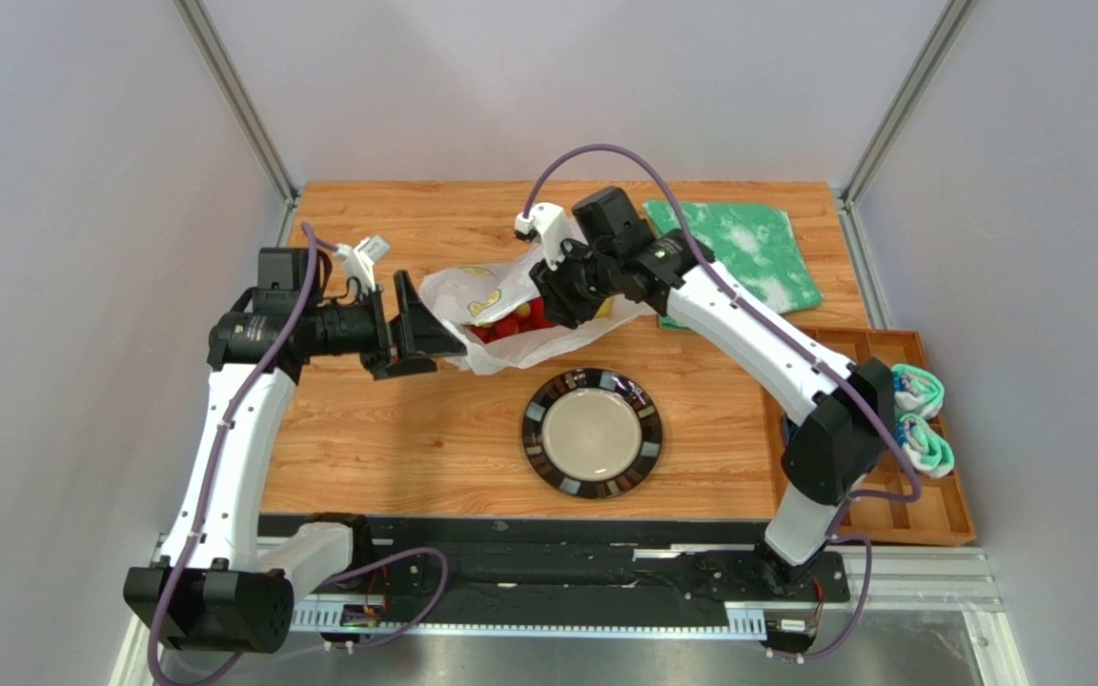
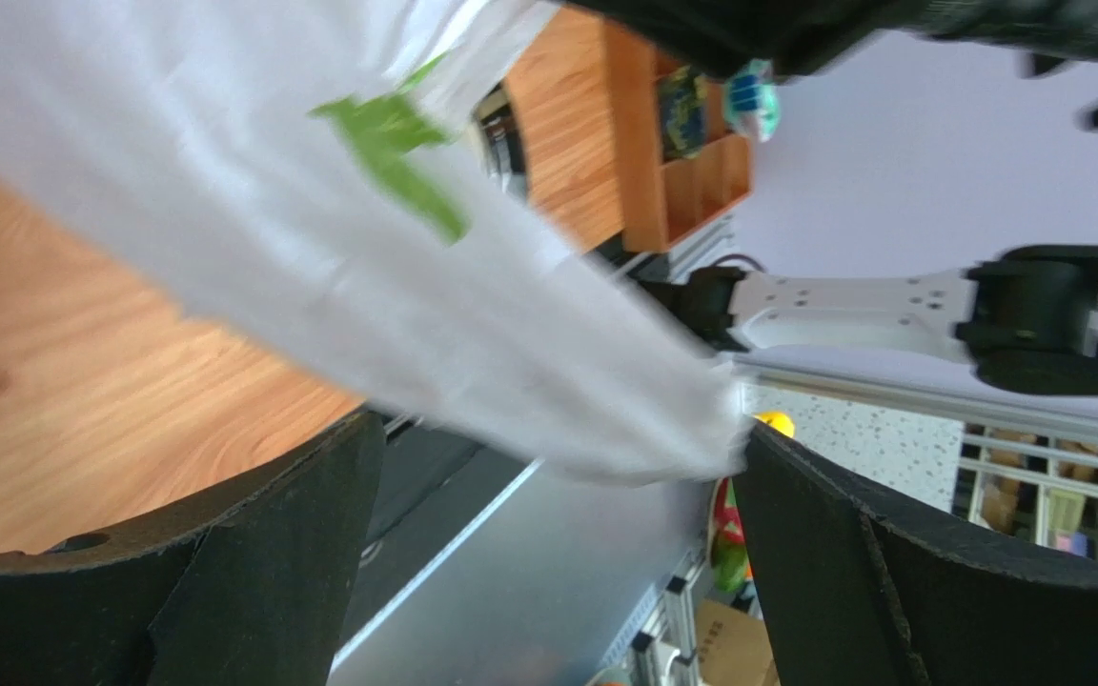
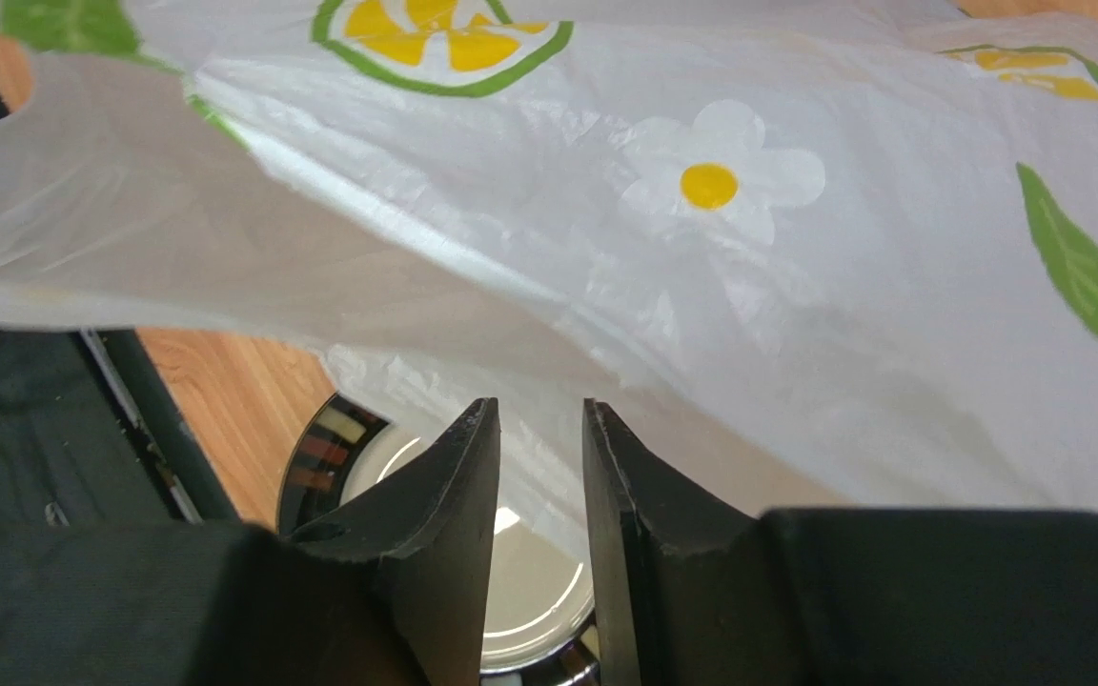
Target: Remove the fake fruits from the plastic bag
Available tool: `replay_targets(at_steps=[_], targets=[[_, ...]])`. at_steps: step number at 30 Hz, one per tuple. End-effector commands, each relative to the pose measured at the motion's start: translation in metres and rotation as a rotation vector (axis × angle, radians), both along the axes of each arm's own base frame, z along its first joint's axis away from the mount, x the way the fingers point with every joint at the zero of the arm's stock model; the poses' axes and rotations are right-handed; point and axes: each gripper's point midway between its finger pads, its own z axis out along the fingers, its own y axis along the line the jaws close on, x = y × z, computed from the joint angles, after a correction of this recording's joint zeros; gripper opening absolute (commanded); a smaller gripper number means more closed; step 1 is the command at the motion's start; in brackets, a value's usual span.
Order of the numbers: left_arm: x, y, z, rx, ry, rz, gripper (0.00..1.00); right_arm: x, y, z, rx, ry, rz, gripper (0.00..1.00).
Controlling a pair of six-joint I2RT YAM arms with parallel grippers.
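Observation:
The plastic bag [image 1: 491, 297] lies crumpled at the middle back of the table, its mouth facing the front. Red fake fruits [image 1: 506, 329] show inside the mouth; a yellow one shows too. My left gripper [image 1: 430, 333] is at the bag's left edge with its jaws wide apart. In the left wrist view the bag [image 2: 369, 243] stretches across above the gripper [image 2: 558, 432] and touches the right fingertip [image 2: 763, 458]. My right gripper [image 1: 558, 300] is over the bag's right side. In the right wrist view its jaws [image 3: 541, 410] stand a narrow gap apart just under the bag [image 3: 741, 272], with nothing between them.
A dark-rimmed round plate [image 1: 639, 475] sits in front of the bag and shows through the right jaws' gap [image 3: 362, 443]. A green-and-white cloth [image 1: 741, 255] lies at the back right. A wooden tray [image 1: 959, 523] with small items stands at the right edge.

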Motion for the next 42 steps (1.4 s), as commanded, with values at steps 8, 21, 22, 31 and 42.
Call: replay_targets(at_steps=[8,21,22,31,42], targets=[[0.051,-0.009,0.047,-0.137,-0.039,0.09,0.93,0.019,0.043,-0.007,0.038,-0.027,-0.054,0.31],[0.042,0.018,-0.005,-0.149,0.091,0.095,0.0,-0.005,0.072,-0.039,0.017,0.034,-0.002,0.32],[0.038,0.029,-0.012,-0.111,0.059,0.089,0.0,-0.007,0.074,-0.035,0.022,0.01,0.003,0.33],[-0.008,0.099,-0.065,0.12,0.282,0.328,0.0,0.01,0.063,-0.042,-0.122,-0.124,-0.03,0.33],[-0.019,0.156,-0.037,0.444,0.096,0.494,0.0,0.013,0.025,-0.017,-0.187,-0.271,-0.036,0.33]])
